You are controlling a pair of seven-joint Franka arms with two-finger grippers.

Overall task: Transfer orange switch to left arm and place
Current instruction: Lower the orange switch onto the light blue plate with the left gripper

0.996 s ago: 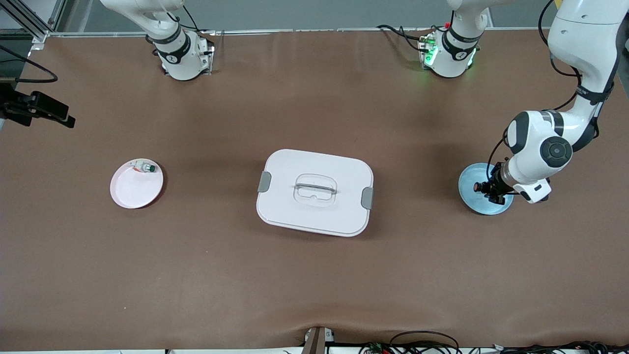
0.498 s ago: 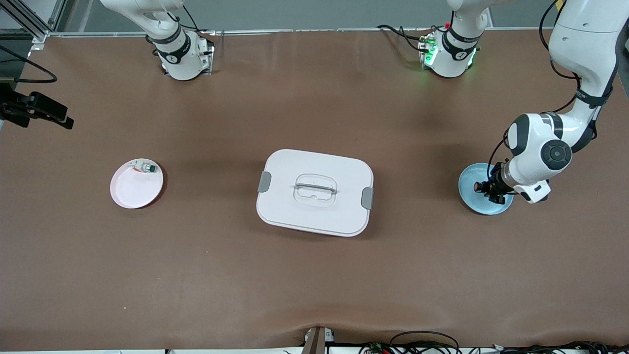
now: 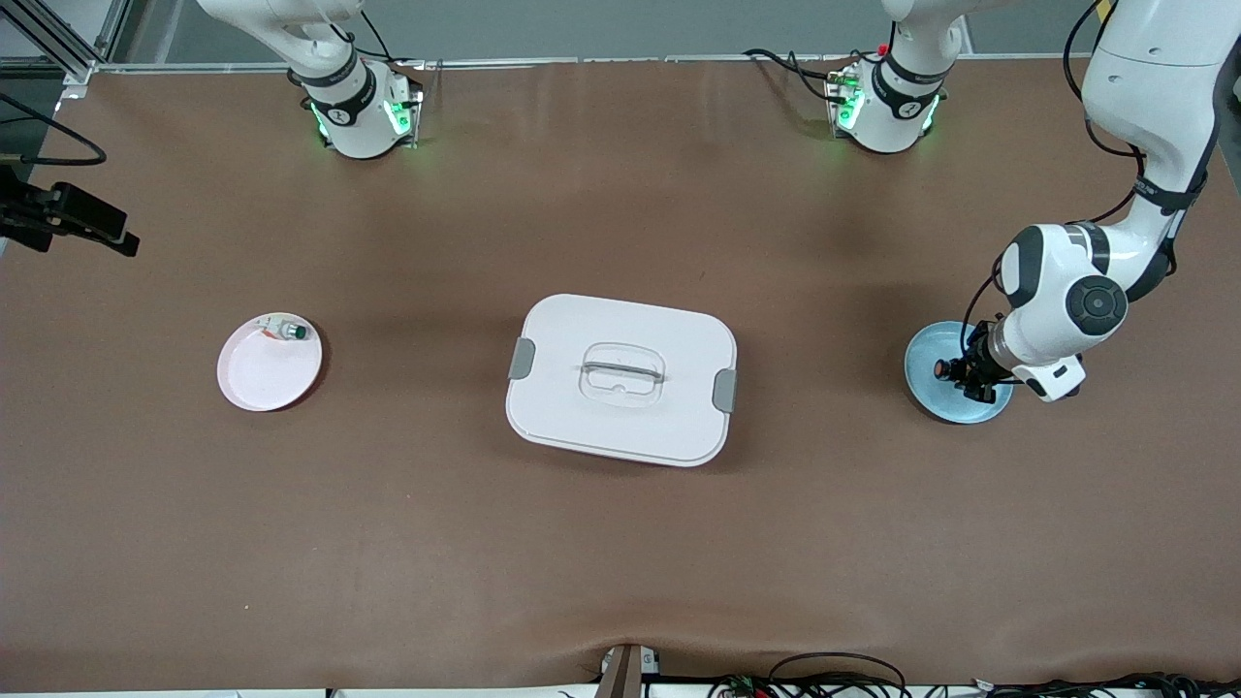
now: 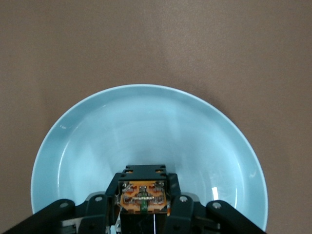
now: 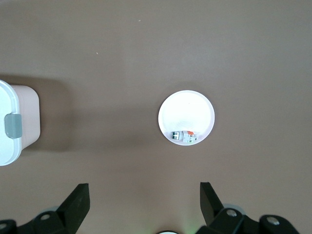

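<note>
— Orange switch [image 4: 144, 199]: where was it? Start with the big things.
— The box [image 3: 621, 379] sat mid-table, lid latched. A blue plate [image 3: 926, 380] lay toward the left arm's end; a pink plate [image 3: 262, 373] with a green-capped switch [image 3: 288, 332] toward the right arm's.
— And the grippers?
— The left gripper [image 4: 144, 214] was clamped on the switch over the blue plate. The right gripper [image 5: 144, 200] hung high, jaws wide and empty.

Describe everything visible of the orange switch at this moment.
The orange switch is a tiny black block-like part with an orange end carrying small metal contacts. It sits low over the light blue plate at the left arm's end of the table, between the fingers of the left hand. Whether it touches the plate cannot be told. In the front view its round orange face points toward the box.
</note>
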